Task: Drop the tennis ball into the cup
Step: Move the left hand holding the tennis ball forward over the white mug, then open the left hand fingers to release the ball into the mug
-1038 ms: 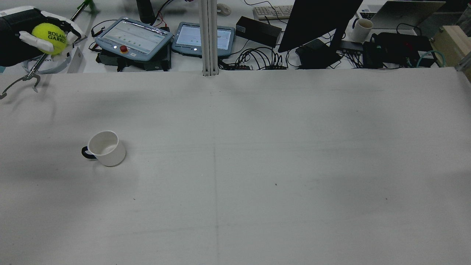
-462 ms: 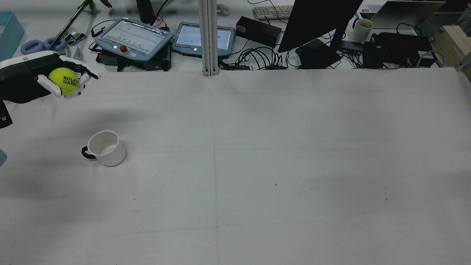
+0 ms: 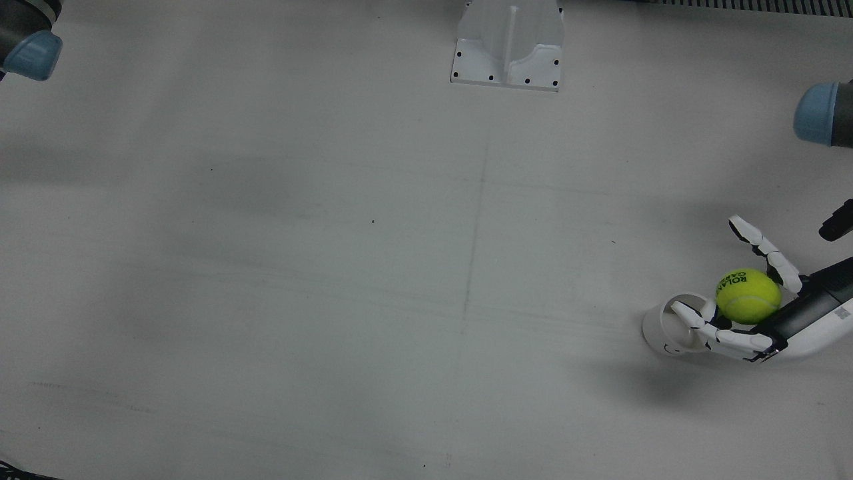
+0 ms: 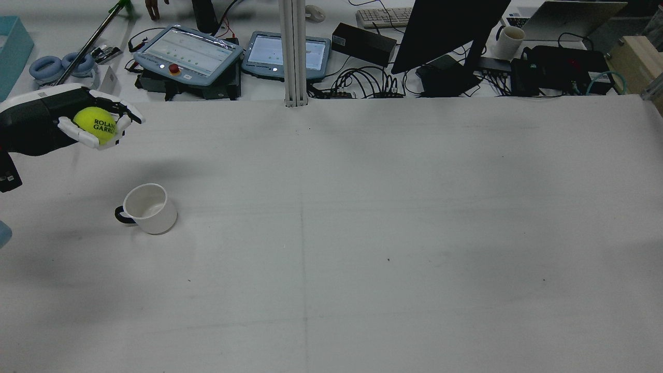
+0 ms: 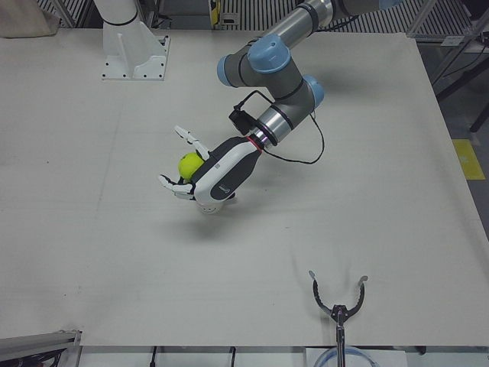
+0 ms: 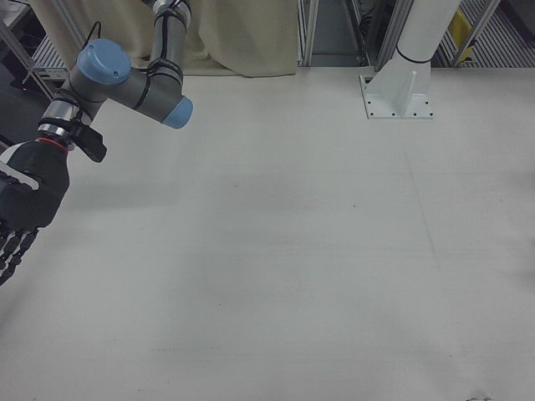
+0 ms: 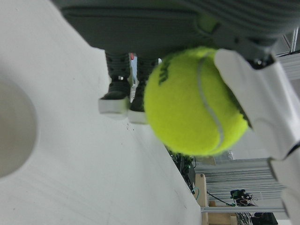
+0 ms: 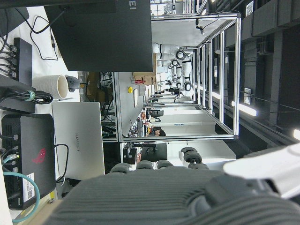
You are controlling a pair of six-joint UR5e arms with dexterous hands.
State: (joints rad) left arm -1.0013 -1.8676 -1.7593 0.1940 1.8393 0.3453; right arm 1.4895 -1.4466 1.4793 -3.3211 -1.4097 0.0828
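Note:
My left hand [image 4: 62, 122] is shut on a yellow-green tennis ball [image 4: 96, 125] and holds it in the air near the table's far left edge. The white cup [image 4: 147, 208] with a dark handle stands upright on the table, nearer the rear camera and to the right of the hand. From above, the ball [image 3: 748, 296] and hand [image 3: 766, 327] hang just beside and partly over the cup [image 3: 663, 327]. In the left hand view the ball [image 7: 194, 101] fills the middle and the cup's rim [image 7: 16, 126] shows at the left edge. My right hand [image 6: 25, 209] is open and empty off the table's other side.
A grabber tool [image 5: 337, 294] lies at the table's front edge. The white pedestal [image 3: 508, 43] stands at the robot's side of the table. Beyond the table a desk holds pendants [image 4: 189, 52], a monitor [image 4: 445, 31] and cables.
My left hand has come down and a little to the right with the ball, closer to the cup. The cup has not moved.

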